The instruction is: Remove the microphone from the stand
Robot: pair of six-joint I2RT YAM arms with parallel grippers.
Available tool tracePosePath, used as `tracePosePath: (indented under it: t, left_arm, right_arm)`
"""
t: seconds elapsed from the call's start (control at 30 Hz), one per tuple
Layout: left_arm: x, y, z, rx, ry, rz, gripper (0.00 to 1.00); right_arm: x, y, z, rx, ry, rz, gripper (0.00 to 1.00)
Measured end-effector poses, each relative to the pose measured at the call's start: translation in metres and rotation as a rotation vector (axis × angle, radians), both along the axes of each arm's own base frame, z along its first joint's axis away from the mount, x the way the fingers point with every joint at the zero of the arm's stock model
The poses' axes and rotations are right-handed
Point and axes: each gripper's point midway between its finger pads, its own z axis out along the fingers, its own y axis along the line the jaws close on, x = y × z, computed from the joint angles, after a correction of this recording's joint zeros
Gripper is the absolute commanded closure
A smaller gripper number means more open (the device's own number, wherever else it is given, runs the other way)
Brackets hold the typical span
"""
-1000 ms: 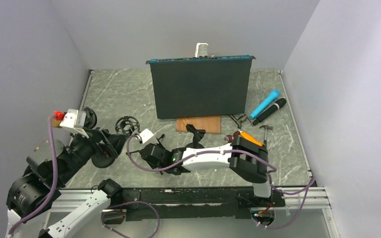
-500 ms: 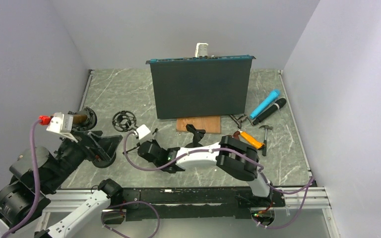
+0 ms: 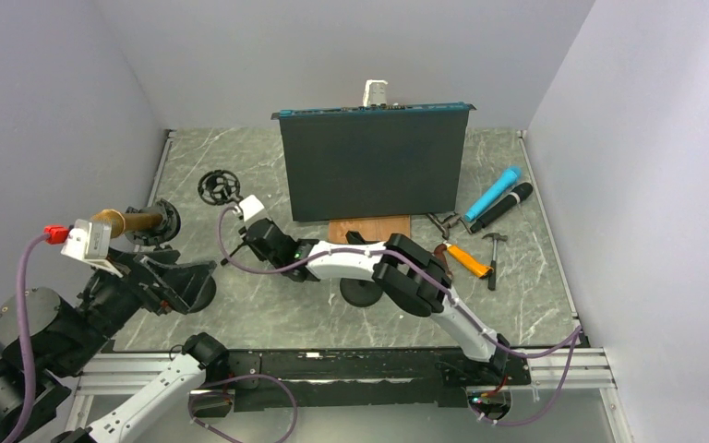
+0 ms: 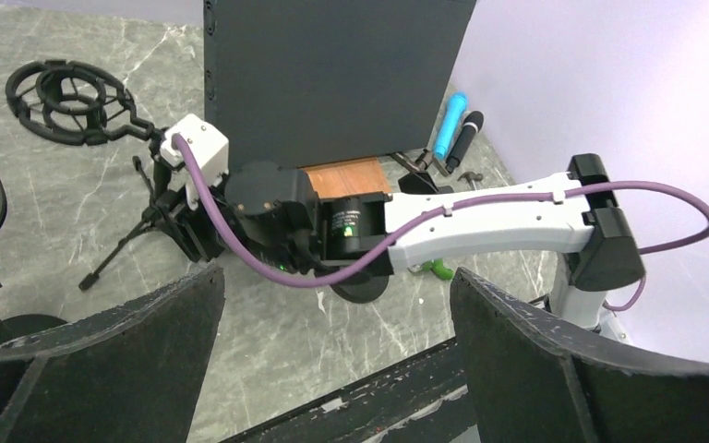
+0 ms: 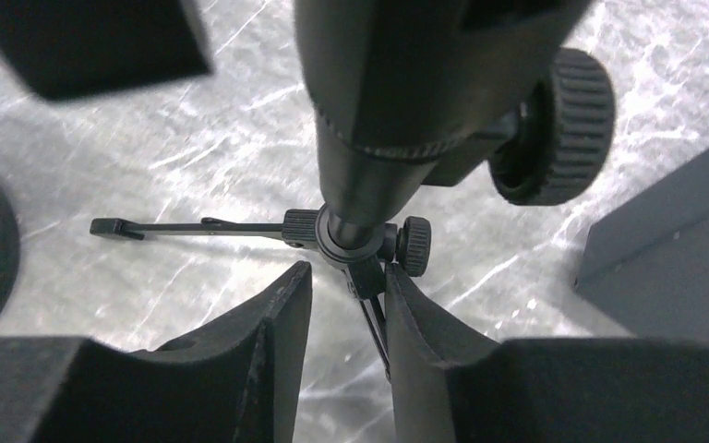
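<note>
Lying level at the far left of the desk (image 3: 268, 157), the brown-bodied microphone (image 3: 127, 221) sits in the black ring mount of its stand (image 3: 163, 221), its free end pointing left toward the wall. Just near of it hangs the left gripper (image 4: 334, 277), jaws spread wide with nothing between them and apart from the microphone.

To the right, the right gripper (image 5: 346, 269) reaches left across the desk to a small tripod (image 5: 351, 240), which carries an empty shock mount (image 3: 216, 185) on its far-left side. Its jaws stand narrow, with a slim gap showing between them and one thin tripod leg running past the tips. Whether they touch that leg I cannot tell.

Beneath the right arm a second round-based stand (image 3: 360, 291) rests near a wooden block (image 3: 369, 229), which lies at the foot of an upright dark panel (image 3: 374, 166). At the far right a blue handheld microphone (image 3: 494, 192) and a black handheld microphone (image 3: 503, 207) lie side by side. A hammer (image 3: 493, 245) and an orange-handled tool (image 3: 466, 258) lie just near of them.
</note>
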Motion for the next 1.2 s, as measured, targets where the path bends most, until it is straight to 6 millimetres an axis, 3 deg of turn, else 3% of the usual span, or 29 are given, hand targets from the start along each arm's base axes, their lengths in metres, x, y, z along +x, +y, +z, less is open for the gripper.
tracePosePath:
  t: [0.2, 0.37, 0.47, 0.6, 0.77, 0.87, 0.93, 1.07, 1.2]
  left_arm:
    - [-0.008, 0.005, 0.007, -0.012, -0.011, 0.0, 0.05]
    - [-0.01, 0.007, 0.006, -0.006, -0.004, 0.004, 0.03]
    - [-0.009, 0.007, 0.003, -0.001, 0.001, 0.006, 0.03]
    - [-0.006, 0.008, 0.0, 0.005, 0.007, 0.02, 0.03]
    - [0.003, 0.002, -0.013, 0.027, 0.037, 0.021, 0.04]
    - [0.006, 0.001, -0.014, 0.027, 0.037, 0.024, 0.04]
    - [0.008, 0.001, -0.012, 0.023, 0.03, 0.027, 0.04]
    - [0.007, 0.002, -0.011, 0.022, 0.026, 0.032, 0.04]
    - [0.003, 0.007, -0.006, 0.008, 0.007, 0.04, 0.04]
  right_arm:
    - [0.02, 0.002, 0.0, -0.032, 0.002, 0.019, 0.38]
    - [0.012, 0.0, 0.002, -0.044, 0.026, 0.05, 0.21]
    - [-0.001, -0.018, 0.011, -0.084, 0.054, 0.06, 0.12]
    - [-0.022, -0.034, 0.056, -0.053, 0.055, 0.091, 0.02]
    - [-0.051, -0.044, 0.127, 0.066, 0.016, 0.143, 0.0]
    - [-0.066, -0.039, 0.148, 0.149, 0.013, 0.191, 0.0]
    - [-0.073, -0.033, 0.147, 0.184, 0.025, 0.223, 0.0]
    - [-0.09, -0.01, 0.126, 0.195, 0.056, 0.293, 0.0]
    - [-0.122, 0.034, 0.103, 0.201, 0.06, 0.391, 0.0]
